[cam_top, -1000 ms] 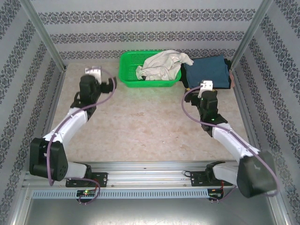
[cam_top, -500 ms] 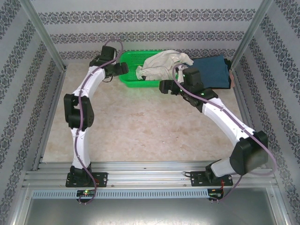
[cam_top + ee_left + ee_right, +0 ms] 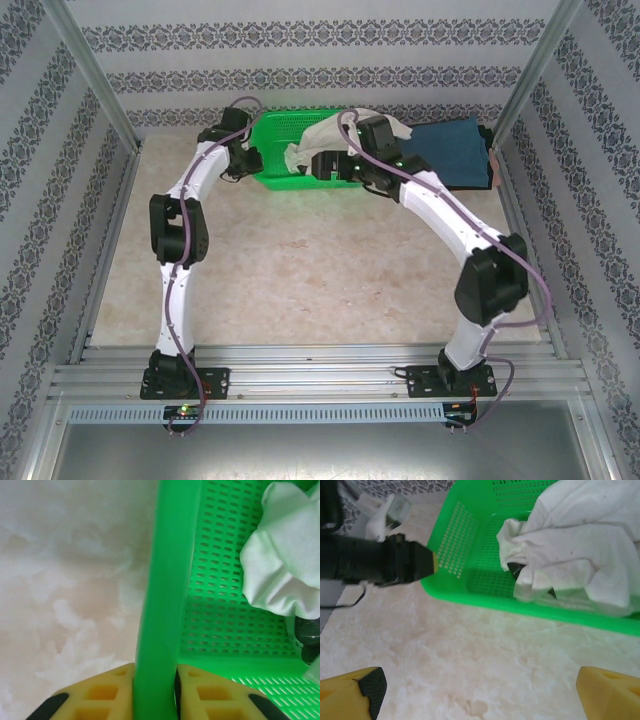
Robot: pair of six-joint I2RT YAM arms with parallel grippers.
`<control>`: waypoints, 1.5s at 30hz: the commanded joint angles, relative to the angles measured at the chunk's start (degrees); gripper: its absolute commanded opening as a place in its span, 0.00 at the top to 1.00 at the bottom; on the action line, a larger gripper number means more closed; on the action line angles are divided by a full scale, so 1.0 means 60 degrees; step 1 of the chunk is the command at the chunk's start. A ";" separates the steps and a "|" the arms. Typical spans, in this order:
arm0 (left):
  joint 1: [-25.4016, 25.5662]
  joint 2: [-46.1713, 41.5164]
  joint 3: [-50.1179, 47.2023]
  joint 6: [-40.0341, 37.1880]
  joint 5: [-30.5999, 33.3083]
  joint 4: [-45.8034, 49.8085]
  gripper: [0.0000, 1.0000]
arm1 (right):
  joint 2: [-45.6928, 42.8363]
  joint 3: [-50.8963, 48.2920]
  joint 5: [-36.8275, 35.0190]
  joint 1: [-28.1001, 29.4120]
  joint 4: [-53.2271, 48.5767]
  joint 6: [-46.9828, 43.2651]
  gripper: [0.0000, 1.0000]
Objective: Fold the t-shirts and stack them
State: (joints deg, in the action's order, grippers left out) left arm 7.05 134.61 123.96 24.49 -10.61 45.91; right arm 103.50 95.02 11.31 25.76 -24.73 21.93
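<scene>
- From above, we see both arms arched forward to the green basket [image 3: 285, 128]. The white t-shirt [image 3: 335, 135] lies heaped in it, and the teal t-shirt [image 3: 455, 150] lies just right of it on the worktop [image 3: 300, 260].
- Left wrist: the left pincer [image 3: 155, 675] is clamped on the basket's rim.
- Right wrist: the right pincer [image 3: 477, 682] hangs spread wide above bare worktop, holding nothing.

Bright, even light; the green basket [image 3: 165, 580] blurs close up.

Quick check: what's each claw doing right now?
Left claw: closed on the rim of the green basket.
Right claw: open, holding nothing.
</scene>
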 commanded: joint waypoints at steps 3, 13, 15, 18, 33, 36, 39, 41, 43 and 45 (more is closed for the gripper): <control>0.0236 -0.2058 -0.3031 0.0477 -0.0372 -0.0776 0.88 | 0.1717 0.2041 -0.0977 0.0065 -0.1272 -0.0596 0.02; 0.0524 -0.4918 -0.6804 0.2250 -0.0266 -0.1706 0.94 | 0.4366 0.4919 -0.1573 0.0694 -0.4320 -0.1911 0.04; 0.0553 -0.5227 -0.7213 0.2371 -0.0222 -0.1816 0.95 | 0.4466 0.4586 -0.1837 0.0789 -0.4352 -0.2068 0.04; 0.0572 -0.5589 -0.7826 0.2698 -0.0348 -0.2212 0.97 | 0.4844 0.4521 -0.2106 0.0826 -0.4314 -0.2262 0.04; 0.0629 -0.6785 -1.0261 0.4683 -0.1189 -0.4356 1.00 | 0.5732 0.4750 -0.2165 0.0857 -0.3503 -0.1363 0.85; 0.0372 -0.7145 -1.0980 0.5542 -0.1201 -0.5095 1.00 | 0.4678 0.4825 -0.1416 0.0694 -0.2854 -0.0830 1.00; -0.0042 -0.7605 -1.1721 0.6570 -0.1150 -0.6001 1.00 | 0.3267 0.4593 -0.0509 0.0474 -0.1920 -0.0305 1.00; -0.0329 -0.7835 -1.2098 0.7318 -0.1072 -0.6570 1.00 | 0.2338 0.4506 0.0377 0.0341 -0.1358 0.0040 1.00; -0.0613 -0.8028 -1.2377 0.8005 -0.0820 -0.7016 1.00 | 0.1508 0.4770 0.0854 0.0224 -0.1341 0.0379 1.00; -0.0851 -0.8159 -1.2498 0.8492 -0.0418 -0.7244 1.00 | 0.0850 0.5162 0.1189 0.0122 -0.1612 0.0460 1.00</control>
State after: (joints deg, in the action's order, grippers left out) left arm 4.49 87.02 50.13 64.99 -18.02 7.49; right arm 116.97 121.99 11.60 27.18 -37.63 21.04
